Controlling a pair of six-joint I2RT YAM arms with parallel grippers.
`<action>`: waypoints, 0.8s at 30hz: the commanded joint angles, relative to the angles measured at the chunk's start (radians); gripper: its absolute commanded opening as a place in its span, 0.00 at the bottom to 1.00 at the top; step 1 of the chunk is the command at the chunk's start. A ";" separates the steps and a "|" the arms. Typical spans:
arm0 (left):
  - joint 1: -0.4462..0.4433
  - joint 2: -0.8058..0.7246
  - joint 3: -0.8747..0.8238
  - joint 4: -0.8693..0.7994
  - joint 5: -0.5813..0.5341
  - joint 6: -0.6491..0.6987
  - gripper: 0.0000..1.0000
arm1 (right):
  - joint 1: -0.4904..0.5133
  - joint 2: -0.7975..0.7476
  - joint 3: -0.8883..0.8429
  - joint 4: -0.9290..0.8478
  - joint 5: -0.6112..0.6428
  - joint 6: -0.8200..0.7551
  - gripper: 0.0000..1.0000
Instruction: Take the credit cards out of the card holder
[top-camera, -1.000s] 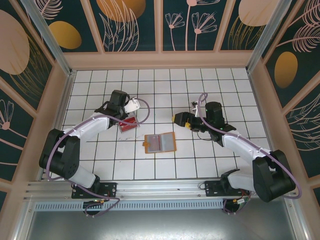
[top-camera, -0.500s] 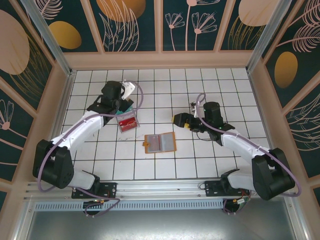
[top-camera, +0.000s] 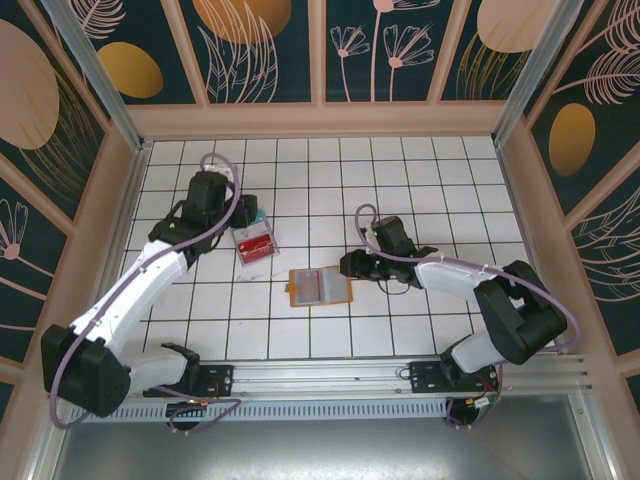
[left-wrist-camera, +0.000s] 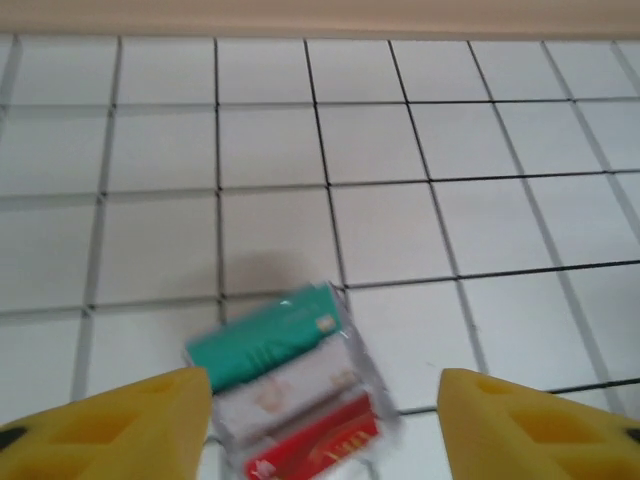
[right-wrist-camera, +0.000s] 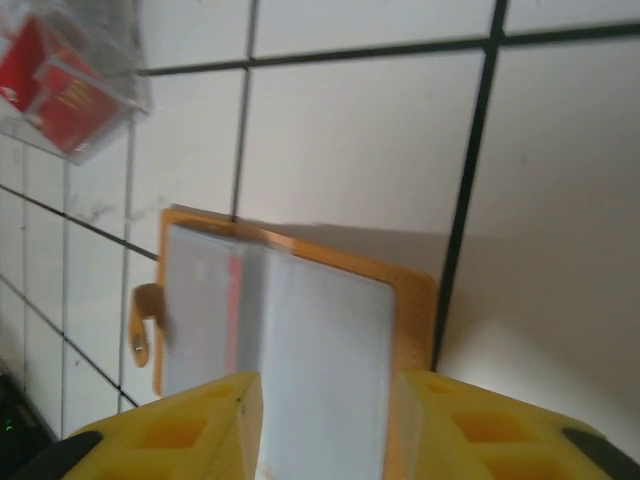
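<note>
The card holder (top-camera: 319, 286) lies open on the white tiled floor, orange with grey-clear sleeves (right-wrist-camera: 330, 340) inside. My right gripper (top-camera: 350, 266) is low at its right edge. In the right wrist view the right gripper (right-wrist-camera: 325, 440) has its yellow fingers narrowed on either side of the right-hand sleeve, and a gap still shows. The credit cards (top-camera: 255, 243), teal, pale and red, lie stacked in a clear cover (left-wrist-camera: 290, 395) left of the holder. My left gripper (left-wrist-camera: 325, 425) hangs above them, open, with nothing between its fingers.
Wooden walls (top-camera: 320, 120) fence the tiled floor on three sides. The holder's strap tab (right-wrist-camera: 145, 320) sticks out on its left edge. Bare tiles lie behind the cards and between the two arms.
The left gripper opened wider and rose higher above the cards. The right gripper moved left and down onto the holder's right half, its jaws narrowing.
</note>
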 joint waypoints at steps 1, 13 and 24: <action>0.006 -0.070 -0.103 0.044 0.135 -0.262 0.55 | 0.025 0.031 0.007 -0.027 0.060 0.002 0.37; -0.173 -0.092 -0.374 0.253 0.283 -0.582 0.41 | 0.083 0.079 -0.031 -0.002 0.092 0.048 0.24; -0.315 0.113 -0.350 0.338 0.261 -0.630 0.41 | 0.101 0.089 -0.036 -0.024 0.140 0.065 0.04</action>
